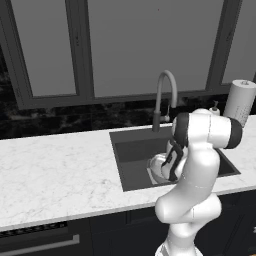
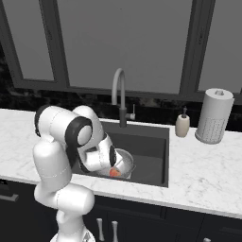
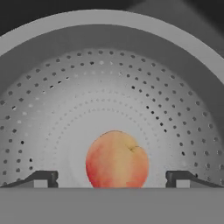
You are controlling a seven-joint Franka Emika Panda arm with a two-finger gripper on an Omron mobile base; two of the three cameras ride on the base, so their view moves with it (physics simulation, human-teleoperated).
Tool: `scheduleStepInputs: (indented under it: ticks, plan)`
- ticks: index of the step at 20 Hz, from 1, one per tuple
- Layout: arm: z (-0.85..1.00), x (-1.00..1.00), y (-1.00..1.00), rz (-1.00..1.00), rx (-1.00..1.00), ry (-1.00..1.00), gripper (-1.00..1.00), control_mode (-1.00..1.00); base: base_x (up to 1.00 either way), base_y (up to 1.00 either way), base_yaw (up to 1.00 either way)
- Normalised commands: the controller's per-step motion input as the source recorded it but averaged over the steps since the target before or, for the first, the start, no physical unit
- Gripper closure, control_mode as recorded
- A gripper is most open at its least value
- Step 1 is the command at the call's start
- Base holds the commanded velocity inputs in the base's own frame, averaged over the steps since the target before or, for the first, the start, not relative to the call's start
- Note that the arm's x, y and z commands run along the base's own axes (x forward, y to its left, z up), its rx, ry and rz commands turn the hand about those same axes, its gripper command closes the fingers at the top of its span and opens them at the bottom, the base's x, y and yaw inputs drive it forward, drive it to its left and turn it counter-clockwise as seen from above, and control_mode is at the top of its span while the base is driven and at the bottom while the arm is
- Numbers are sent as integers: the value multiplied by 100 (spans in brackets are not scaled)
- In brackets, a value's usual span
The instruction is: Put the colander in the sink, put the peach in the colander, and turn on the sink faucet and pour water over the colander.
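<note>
Your pincer point(image 3: 112, 179) hangs inside the colander point(image 3: 109, 87) with its jaws spread wide and nothing in them; the peach point(image 3: 117, 159) lies loose on the perforated floor between the two fingertips point(image 3: 43, 178), touching neither as far as you can tell. The colander sits in the sink point(image 2: 151, 146), toward its front. The risk now is in lifting out: if you rise at a slant, a fingertip may catch the peach and roll it, or clip the rim and shove the colander off from under the sink faucet point(image 2: 119, 90). Reaching for its lever, your forearm may also brush the soap dispenser point(image 2: 182, 124) on the table point(image 2: 203, 170). No brand, label or writing is readable anywhere.
</note>
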Motion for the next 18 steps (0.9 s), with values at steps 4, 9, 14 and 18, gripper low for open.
scheduleStepInputs:
  ticks: [4,9,14,18]
  plan:
    - [41,0,0,4,1,-2,-100,-100,0,0,0]
    - [76,-4,0,4,2,-6,-100,-100,0,0,0]
    - [100,0,12,6,0,2,-100,-100,0,0,0]
    - [100,0,25,3,0,5,-100,-100,0,0,0]
